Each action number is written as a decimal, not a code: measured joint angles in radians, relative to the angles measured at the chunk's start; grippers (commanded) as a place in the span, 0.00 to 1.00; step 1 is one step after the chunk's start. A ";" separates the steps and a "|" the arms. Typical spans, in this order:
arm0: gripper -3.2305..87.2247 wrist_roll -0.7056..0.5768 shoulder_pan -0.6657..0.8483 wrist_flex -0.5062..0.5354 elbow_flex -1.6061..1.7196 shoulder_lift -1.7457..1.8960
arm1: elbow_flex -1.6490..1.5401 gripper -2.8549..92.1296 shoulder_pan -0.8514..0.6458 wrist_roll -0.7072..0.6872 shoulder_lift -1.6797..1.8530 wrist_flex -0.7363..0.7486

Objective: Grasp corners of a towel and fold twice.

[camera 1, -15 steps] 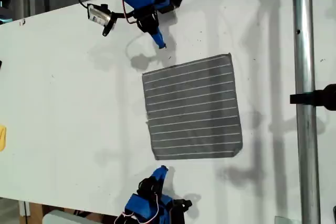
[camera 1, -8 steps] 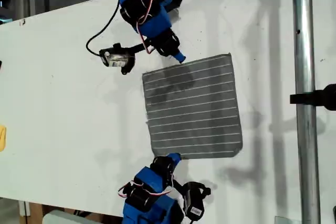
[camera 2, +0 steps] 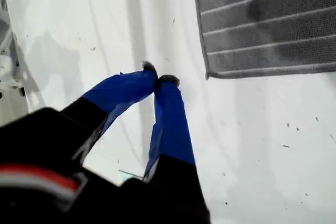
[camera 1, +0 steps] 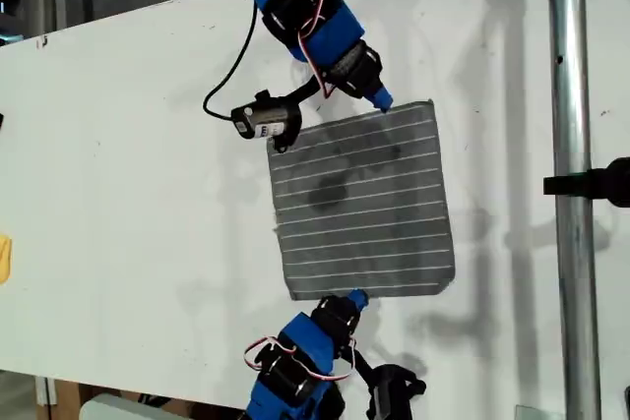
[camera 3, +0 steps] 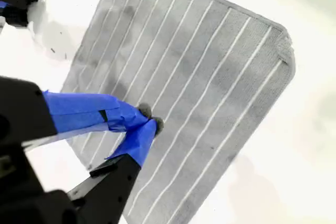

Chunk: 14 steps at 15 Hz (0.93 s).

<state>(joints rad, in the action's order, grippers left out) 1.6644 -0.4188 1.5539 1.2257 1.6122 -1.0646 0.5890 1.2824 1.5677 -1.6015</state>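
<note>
Exterior view: towel (camera 1: 362, 202) flat on table (camera 1: 128, 164); my first gripper (camera 2: 156, 81), my second gripper (camera 3: 149, 119), jaws clenched, empty.

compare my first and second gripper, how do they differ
My first gripper has bare table beneath its tips, just off a corner of the towel; my second gripper shows against the towel itself. In the exterior view the first is by the towel's top edge, the second by its bottom edge. Both are shut, holding nothing.
</note>
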 measured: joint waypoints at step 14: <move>0.00 -0.009 -0.002 0.008 0.000 -0.021 | -0.189 0.41 -0.028 -0.114 -0.423 0.097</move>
<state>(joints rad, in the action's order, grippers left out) 1.6552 -0.4203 1.5616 1.2257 1.5907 -1.2533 0.5614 1.1689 1.1443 -1.5048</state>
